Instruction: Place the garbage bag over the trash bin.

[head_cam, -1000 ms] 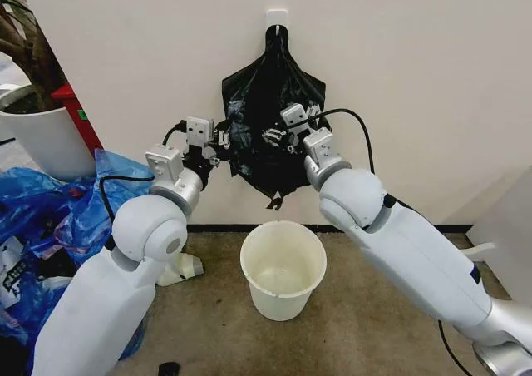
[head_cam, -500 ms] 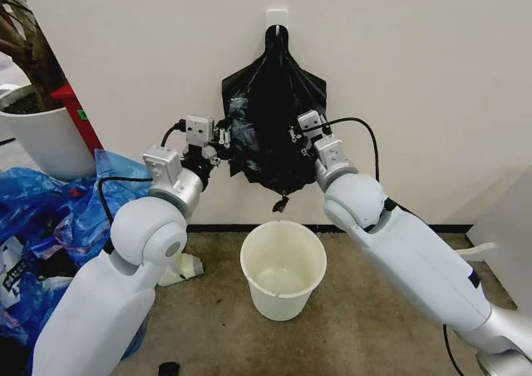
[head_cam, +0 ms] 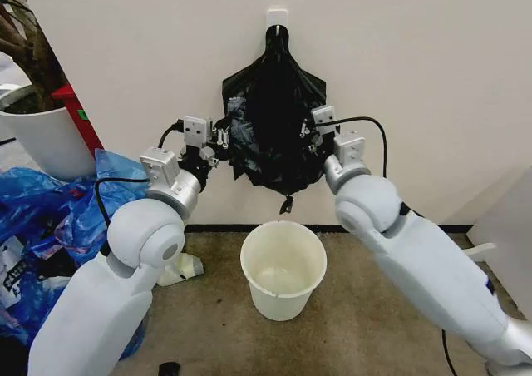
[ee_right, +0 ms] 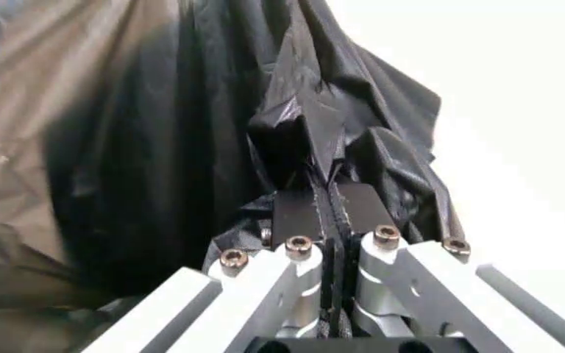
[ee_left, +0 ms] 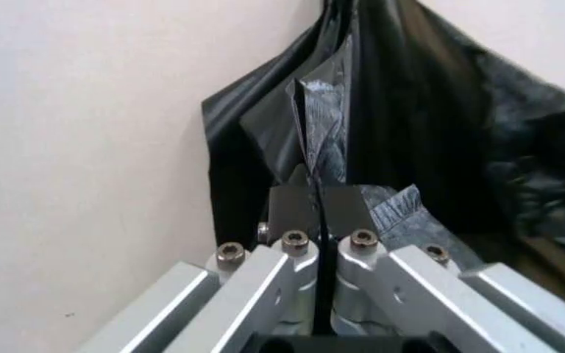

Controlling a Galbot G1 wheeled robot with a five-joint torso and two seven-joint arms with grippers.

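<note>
Garbage bag [head_cam: 273, 126] hangs pinched between left gripper [head_cam: 223, 139] and right gripper [head_cam: 306, 131]

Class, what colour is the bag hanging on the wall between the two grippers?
Glossy black. The garbage bag shows best in the head view.

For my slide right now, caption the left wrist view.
Left pincer shut on a fold of the glossy black plastic garbage bag beside the white wall.

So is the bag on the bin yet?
Not yet. Done: both grippers, left and right, are shut on the bag, one at each side. In hand: it hangs from a wall hook, above the bin. Left: lifting it off and fitting it over the bare bin.
</note>
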